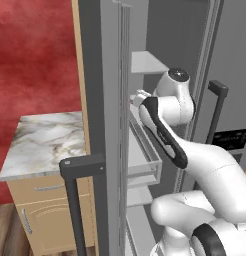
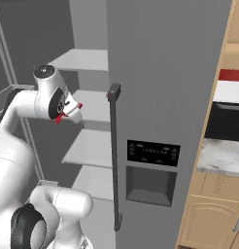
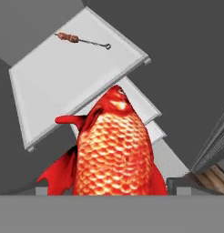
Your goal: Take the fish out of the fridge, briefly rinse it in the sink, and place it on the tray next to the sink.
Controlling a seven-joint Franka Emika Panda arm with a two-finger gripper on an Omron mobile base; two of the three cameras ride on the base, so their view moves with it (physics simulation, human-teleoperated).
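Gripper (image 2: 73, 111): is pinching the fish (image 3: 114, 152).
Fish axis: is pointing straight out from the hand, toward the fridge (image 2: 165, 97) shelves.

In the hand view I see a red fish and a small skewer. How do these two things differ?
The fish is bright red-orange, broad and scaly; the skewer is a thin grey stick with small brown pieces at one end. The fish rises close before the camera, at the gripper, while the skewer lies flat on a pale fridge shelf farther away. The fish looks far larger in the picture. Both are inside the fridge.
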